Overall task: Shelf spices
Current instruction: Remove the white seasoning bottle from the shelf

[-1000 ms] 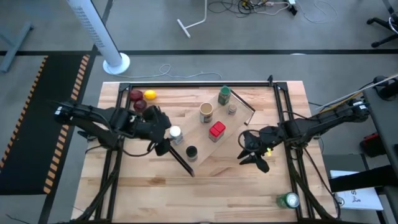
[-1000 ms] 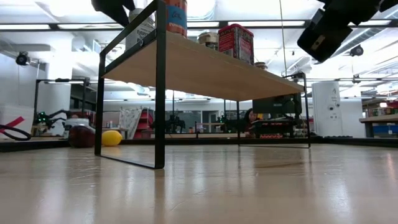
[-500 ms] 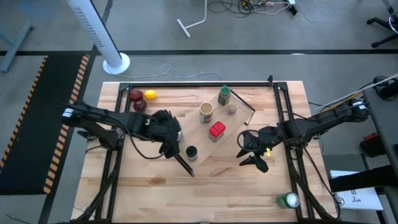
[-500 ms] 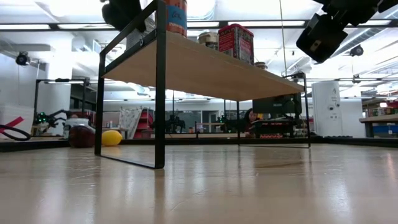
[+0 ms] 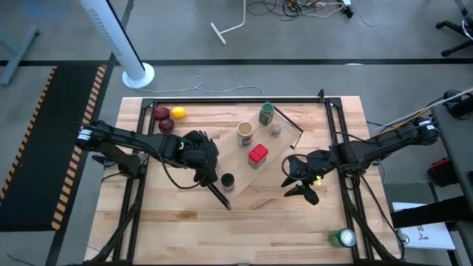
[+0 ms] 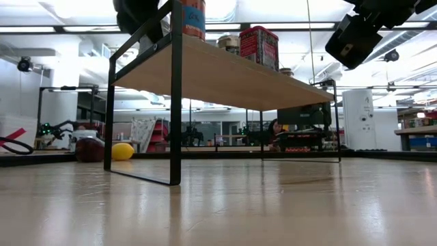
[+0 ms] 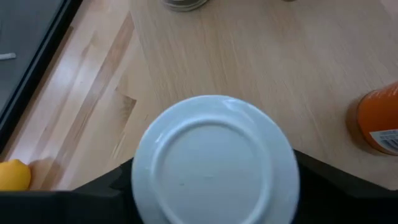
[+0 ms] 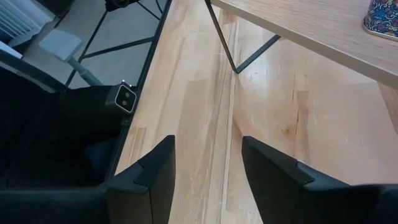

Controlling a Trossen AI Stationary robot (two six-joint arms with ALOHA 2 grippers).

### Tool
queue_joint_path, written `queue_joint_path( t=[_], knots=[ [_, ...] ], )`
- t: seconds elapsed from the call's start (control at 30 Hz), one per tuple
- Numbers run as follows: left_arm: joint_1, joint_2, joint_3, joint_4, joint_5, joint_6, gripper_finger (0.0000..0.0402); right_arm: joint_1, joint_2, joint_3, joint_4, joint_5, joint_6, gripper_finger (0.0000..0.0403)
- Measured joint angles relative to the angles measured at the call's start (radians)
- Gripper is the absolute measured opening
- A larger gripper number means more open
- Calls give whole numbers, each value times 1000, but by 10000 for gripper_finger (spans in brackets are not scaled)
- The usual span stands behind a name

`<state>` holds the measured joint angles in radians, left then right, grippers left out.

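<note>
Grey concrete floor [image 5: 310, 66] around the table. White fan tower [image 5: 118, 41] at 11 o'clock, hazard-striped black mat [image 5: 44, 133] at 9, loose cables [image 5: 295, 7] at 12. Ceiling strip lights [image 6: 61, 29] and workbenches [image 6: 410, 133] behind.

A flat pale wooden shelf [image 5: 242, 167] stands slantwise mid-table on black legs above the slatted wooden tabletop [image 5: 244, 229]. On the shelf, from its far end to its near end, stand a green-lidded jar [image 5: 266, 112], a tiny grey-lidded jar [image 5: 276, 130] beside a tan cylindrical jar [image 5: 245, 133], a red boxy jar [image 5: 257, 154] and a black-lidded jar [image 5: 227, 179]. Over the shelf's near end the left gripper [image 5: 205, 164] clasps a white-lidded jar [image 7: 214, 165]. Left of the shelf's far end lie two red fruits [image 5: 161, 113] and a yellow fruit [image 5: 178, 113]. The right gripper [image 5: 295, 181], fingers apart, hangs right of the shelf. A green drink can [image 5: 342, 238] stands well apart, toward the table's near right corner.
</note>
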<state>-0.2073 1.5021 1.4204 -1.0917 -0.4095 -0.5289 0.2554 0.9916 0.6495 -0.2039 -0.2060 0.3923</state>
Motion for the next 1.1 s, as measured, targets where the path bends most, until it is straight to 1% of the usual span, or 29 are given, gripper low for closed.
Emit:
queue_joint_path(
  t=[0.13,0.2,0.3,0.43,0.6,0.73,0.87,0.97,1.1],
  knots=[
    [0,-1,0,4,0,0,198,0,-1,0,-1,-2,0,164],
    [0,-2,0,4,-1,2,186,-2,-5,0,-2,-2,-16,161],
    [0,-2,0,4,-2,13,186,-21,-6,20,-34,-3,-71,155],
    [0,-1,17,-22,1,24,186,-47,-7,44,-60,0,-73,144],
    [0,-5,121,-86,5,38,186,-50,-7,45,-75,-1,-40,129],
    [-1,-12,221,-179,-1,36,186,-49,-7,45,-79,-2,-25,117],
    [-8,-16,291,-352,-1,-12,186,-48,-7,45,-79,-2,-24,105],
    [-35,-32,302,-454,0,-79,186,-48,-7,45,-79,-2,-11,98],
    [-90,-81,275,-478,0,-166,186,-48,-7,45,-80,-2,1,89]
  ],
)
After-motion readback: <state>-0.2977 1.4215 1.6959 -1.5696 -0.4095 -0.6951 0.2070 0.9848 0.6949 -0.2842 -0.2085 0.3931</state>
